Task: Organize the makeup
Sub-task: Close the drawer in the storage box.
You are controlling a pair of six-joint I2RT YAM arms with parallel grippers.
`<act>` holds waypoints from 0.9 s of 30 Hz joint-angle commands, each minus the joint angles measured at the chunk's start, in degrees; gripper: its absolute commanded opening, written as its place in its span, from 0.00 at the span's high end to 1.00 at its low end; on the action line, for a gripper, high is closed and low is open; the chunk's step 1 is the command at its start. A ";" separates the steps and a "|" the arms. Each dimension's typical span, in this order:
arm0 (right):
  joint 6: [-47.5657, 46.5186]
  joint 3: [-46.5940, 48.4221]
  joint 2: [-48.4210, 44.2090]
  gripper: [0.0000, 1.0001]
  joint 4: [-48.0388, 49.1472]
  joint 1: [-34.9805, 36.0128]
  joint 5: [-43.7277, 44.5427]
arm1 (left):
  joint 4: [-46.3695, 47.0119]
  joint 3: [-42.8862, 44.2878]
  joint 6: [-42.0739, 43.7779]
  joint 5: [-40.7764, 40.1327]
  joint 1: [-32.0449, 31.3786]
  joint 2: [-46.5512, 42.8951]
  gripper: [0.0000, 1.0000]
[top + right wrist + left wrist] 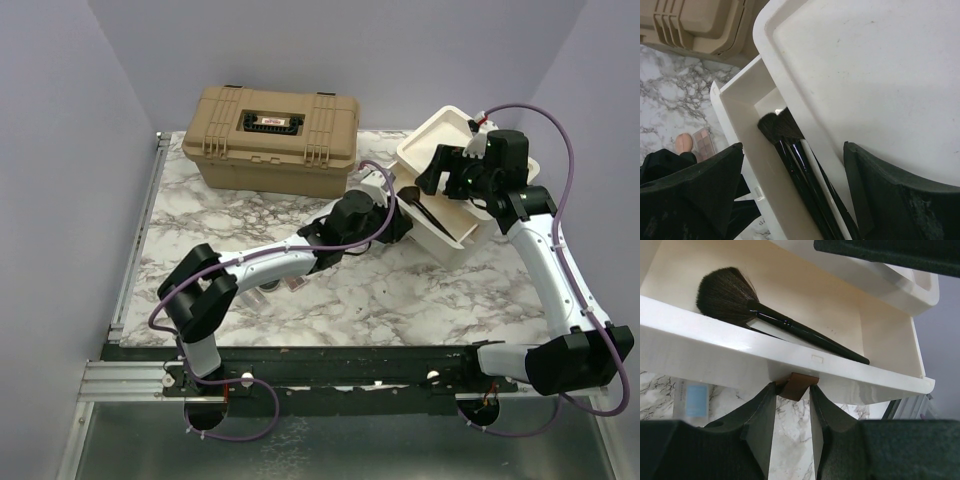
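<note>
The white box's drawer [790, 360] stands pulled out, and a black brush [740, 302] with a flared head lies in it on a pale flat item. My left gripper [792, 386] is shut on the small brown tab [800, 381] under the drawer front. From above, this gripper [403, 213] meets the drawer [458, 238] at its left end. My right gripper [792, 146] hangs open over the drawer, its jaws straddling several black brushes [785, 132] and a white stick. It hovers over the white box [440, 135] and holds nothing.
A big tan latched case [270, 135] stands at the back left of the marble table [400, 300]. An eyeshadow palette [704, 142] and a pink sponge [683, 142] lie on the table beside the drawer. A pale piece with a light-blue patch [695, 400] lies below the drawer front.
</note>
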 commanded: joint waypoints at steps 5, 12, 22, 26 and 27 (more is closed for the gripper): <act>0.39 -1.69 -1.10 0.14 -1.70 0.12 -5.78 | 3.51 3.65 -1.49 1.08 -0.70 2.87 0.67; 0.03 -1.51 -0.41 0.17 -2.70 0.12 -6.36 | 3.72 4.19 -1.62 -0.94 -0.69 3.15 0.67; 6.21 -5.21 -4.02 0.20 0.57 0.10 -8.48 | 14.87 7.95 -6.06 -3.57 -0.78 10.29 0.69; 8.04 -6.14 -5.44 0.22 0.54 0.12 -4.62 | 15.88 10.64 -8.26 -2.63 -0.85 13.57 0.68; 8.16 -6.30 -5.71 0.22 0.52 0.05 -3.96 | 16.72 11.08 -8.88 -2.20 -0.93 14.38 0.68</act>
